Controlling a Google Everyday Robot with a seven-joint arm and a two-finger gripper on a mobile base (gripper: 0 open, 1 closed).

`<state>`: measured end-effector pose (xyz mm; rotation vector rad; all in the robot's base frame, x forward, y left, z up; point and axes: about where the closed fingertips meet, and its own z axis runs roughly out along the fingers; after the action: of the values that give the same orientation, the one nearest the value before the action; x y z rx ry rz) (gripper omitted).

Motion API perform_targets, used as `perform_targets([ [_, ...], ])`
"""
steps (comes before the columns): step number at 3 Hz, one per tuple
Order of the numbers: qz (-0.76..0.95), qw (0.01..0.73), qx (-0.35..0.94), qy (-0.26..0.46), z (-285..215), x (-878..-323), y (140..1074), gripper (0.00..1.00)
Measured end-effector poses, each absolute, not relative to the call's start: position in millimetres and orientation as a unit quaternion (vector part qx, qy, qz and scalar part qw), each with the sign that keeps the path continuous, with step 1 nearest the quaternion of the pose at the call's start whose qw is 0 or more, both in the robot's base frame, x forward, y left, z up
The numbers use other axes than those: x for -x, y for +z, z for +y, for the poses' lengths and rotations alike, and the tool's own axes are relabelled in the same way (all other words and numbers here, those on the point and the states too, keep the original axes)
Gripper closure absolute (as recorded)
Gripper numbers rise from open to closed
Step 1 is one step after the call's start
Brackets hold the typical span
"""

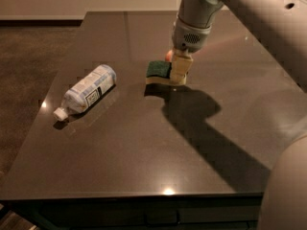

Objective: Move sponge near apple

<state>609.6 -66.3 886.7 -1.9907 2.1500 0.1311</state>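
- Pincer (180, 74) hangs from the pale arm (249, 8), well to the right of the bottle (88, 91). Its blocky yellow fingers (181, 67) point down and are clamped on the right end of the sponge (157, 71).
- The sponge is low over the dark tabletop (120, 152), green face up with a pale foam edge below, well apart from the bottle on its left. I cannot tell whether it touches the surface.
- The apple (169, 55) shows only as a reddish-orange sliver behind the pincer. It is farther from the bottle than the sponge, and just past the sponge's far edge.
- The bottle lies on its side, white cap toward the near left.
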Motion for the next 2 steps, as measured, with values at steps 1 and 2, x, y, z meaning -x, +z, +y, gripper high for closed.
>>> perform_targets([
  [1,0.732,0.100,0.672,0.051,-82.3,-612.9,887.3,1.00],
  [2,0.738,0.097,0.665,0.051,-97.9,-619.3,882.4,0.82],
])
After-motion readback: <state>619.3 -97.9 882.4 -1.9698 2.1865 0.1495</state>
